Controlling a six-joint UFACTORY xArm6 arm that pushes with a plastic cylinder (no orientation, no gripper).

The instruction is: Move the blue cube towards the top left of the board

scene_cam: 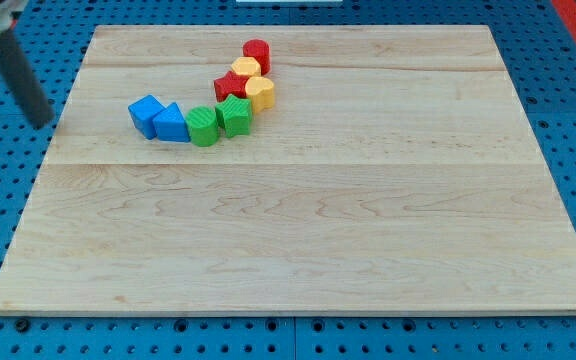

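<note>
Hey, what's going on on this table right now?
I'm a rod-tipped arm meant to push the blue cube toward the board's top left. My tip is off the board's left edge, apart from the cube. The cube sits at the left end of a curved chain of blue, green, yellow and red blocks, untouched.

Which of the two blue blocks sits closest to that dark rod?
The blue cube, the leftmost block in the row. The other blue block lies just to its right, farther from my tip.
</note>
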